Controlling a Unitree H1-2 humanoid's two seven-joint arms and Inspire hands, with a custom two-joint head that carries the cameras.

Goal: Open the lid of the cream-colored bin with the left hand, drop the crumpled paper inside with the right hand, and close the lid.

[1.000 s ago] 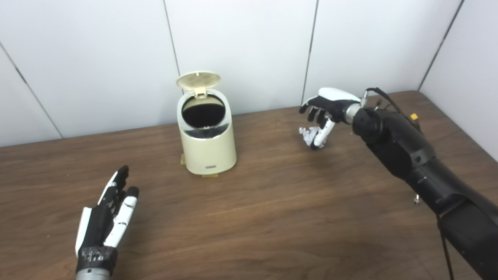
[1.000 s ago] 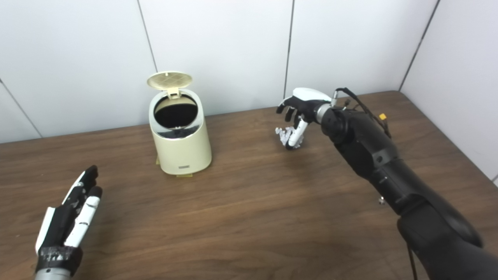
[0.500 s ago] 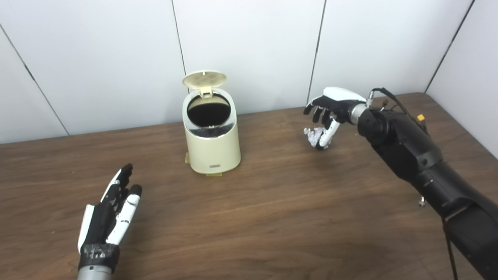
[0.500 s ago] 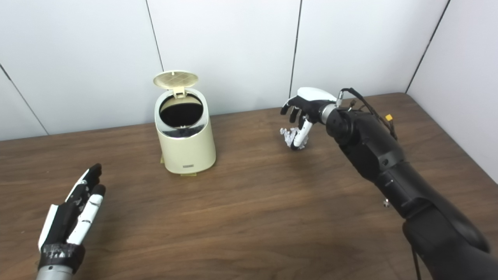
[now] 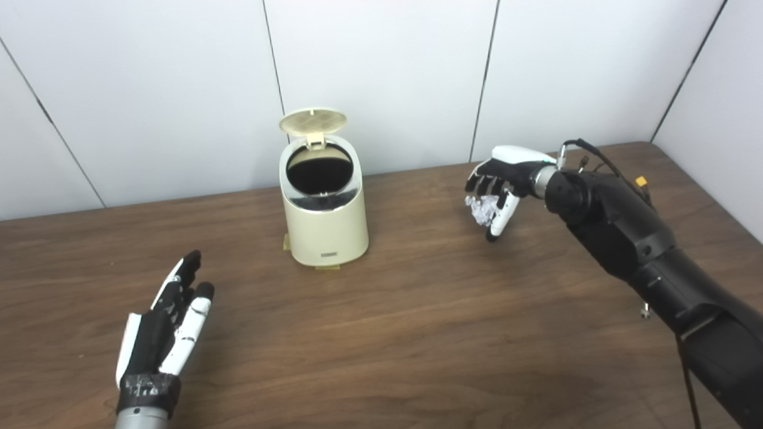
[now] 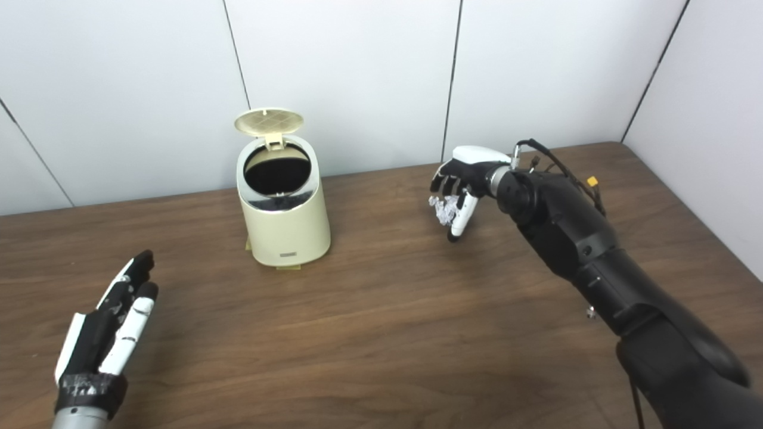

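The cream-colored bin [image 5: 323, 217] stands at the back middle of the table with its round lid [image 5: 313, 120] tipped up and its dark inside showing. To its right, the white crumpled paper [image 5: 481, 208] lies on the table. My right hand [image 5: 499, 185] is lowered over the paper, its fingers curved above it and its thumb [image 5: 499, 217] stretched down beside it, not closed on it. Far from the bin, my left hand [image 5: 166, 325] hovers open near the front left, holding nothing.
The brown wooden table [image 5: 417, 322] runs back to white wall panels just behind the bin. My black right forearm [image 5: 632, 238] crosses the right side of the table. A small yellow pad [image 5: 325, 268] shows under the bin's base.
My right hand has come down slightly over the paper and its fingers have opened a little. The left hand, bin and lid stay as they were. The camera shifted slightly one second ago.
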